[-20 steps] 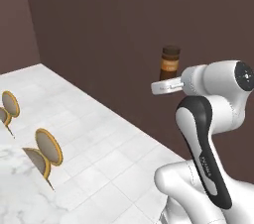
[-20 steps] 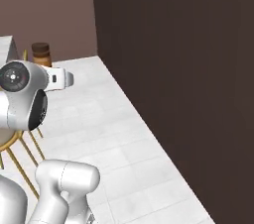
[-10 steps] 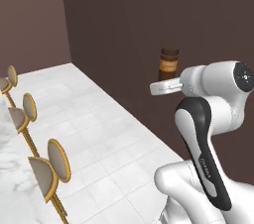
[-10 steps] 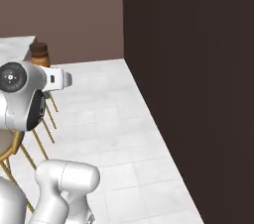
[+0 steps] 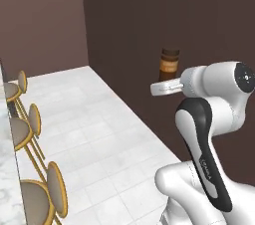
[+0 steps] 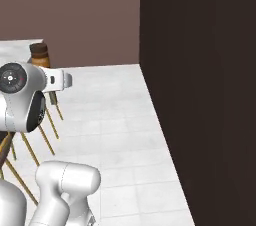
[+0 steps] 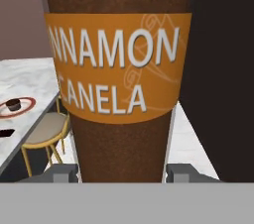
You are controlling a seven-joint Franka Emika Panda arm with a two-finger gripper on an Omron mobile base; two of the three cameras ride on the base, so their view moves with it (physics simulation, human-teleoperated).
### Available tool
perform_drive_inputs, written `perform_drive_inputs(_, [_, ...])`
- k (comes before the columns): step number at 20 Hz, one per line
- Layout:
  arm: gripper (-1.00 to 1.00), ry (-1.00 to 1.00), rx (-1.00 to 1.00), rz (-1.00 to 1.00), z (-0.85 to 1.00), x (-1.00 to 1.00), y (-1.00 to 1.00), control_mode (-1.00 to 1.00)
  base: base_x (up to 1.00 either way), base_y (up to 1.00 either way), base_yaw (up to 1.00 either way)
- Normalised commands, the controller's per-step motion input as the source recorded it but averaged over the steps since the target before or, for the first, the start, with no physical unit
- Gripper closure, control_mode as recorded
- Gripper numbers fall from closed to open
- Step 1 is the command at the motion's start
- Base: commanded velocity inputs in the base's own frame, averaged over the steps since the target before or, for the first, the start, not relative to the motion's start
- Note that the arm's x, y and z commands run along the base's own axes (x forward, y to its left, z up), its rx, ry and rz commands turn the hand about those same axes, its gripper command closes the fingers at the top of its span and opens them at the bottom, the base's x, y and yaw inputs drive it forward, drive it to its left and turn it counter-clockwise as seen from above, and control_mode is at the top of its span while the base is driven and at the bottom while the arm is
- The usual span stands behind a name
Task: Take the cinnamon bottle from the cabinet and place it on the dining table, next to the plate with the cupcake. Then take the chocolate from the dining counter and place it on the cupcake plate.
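A white robot arm carries a cinnamon bottle (image 5: 169,64) upright in its hand (image 7: 123,171), the two fingertips pressed against the bottle's base on either side, above a pale tiled floor (image 5: 99,134) in a kitchen with dark brown walls (image 6: 200,70). From the hand's own camera the bottle (image 7: 119,69) stands close up, its orange label reading "NNAMON" over "CANELA". In the right base view the bottle (image 6: 40,56) rises just behind the arm's wrist, at the left of the scene. A row of stools (image 5: 30,119) with tan seats and gold legs lines the left side, tucked against a marble worktop (image 5: 7,179). On that worktop (image 7: 25,84), far left in the hand view, sits a red-rimmed plate (image 7: 17,106) with a dark cupcake (image 7: 13,103) on it, and nearer along the edge lies a small dark piece (image 7: 5,132) too small to identify
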Motion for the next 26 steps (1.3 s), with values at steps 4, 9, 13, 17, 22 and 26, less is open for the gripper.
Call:
perform_drive_inputs(4, [1.00,0.00,0.00,0.00,0.00,0.00,0.00,1.00,0.77,-0.19,0.29])
perform_drive_inputs(9, [1.00,0.00,0.00,0.00,0.00,0.00,0.00,1.00,0.78,-0.08,0.36])
perform_drive_inputs(13, [1.00,0.00,0.00,0.00,0.00,0.00,0.00,1.00,0.77,-0.03,0.40])
perform_drive_inputs(17, [1.00,0.00,0.00,0.00,0.00,0.00,0.00,1.00,0.74,-0.02,0.45])
perform_drive_inputs(22, [1.00,0.00,0.00,0.00,0.00,0.00,0.00,1.00,0.72,-0.05,0.46])
perform_drive_inputs(26, [1.00,0.00,0.00,0.00,0.00,0.00,0.00,1.00,0.71,-0.12,0.42])
